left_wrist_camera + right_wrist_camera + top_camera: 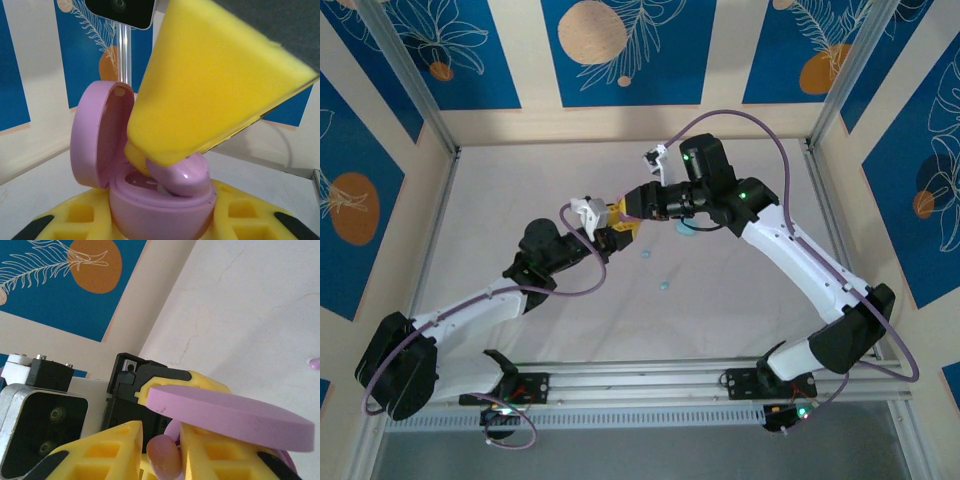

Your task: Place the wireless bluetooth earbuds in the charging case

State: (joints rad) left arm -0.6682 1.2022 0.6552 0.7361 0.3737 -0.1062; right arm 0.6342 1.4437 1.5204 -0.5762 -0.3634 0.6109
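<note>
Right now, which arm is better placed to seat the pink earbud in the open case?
Right: the small pink plastic earbud sits between its jaws, touching the open pink pebble-shaped case that the left jaws clamp.

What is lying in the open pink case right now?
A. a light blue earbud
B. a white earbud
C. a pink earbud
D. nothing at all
C: the left wrist view shows a glossy pink earbud resting in the base of the pink case, whose lid stands hinged open.
</note>
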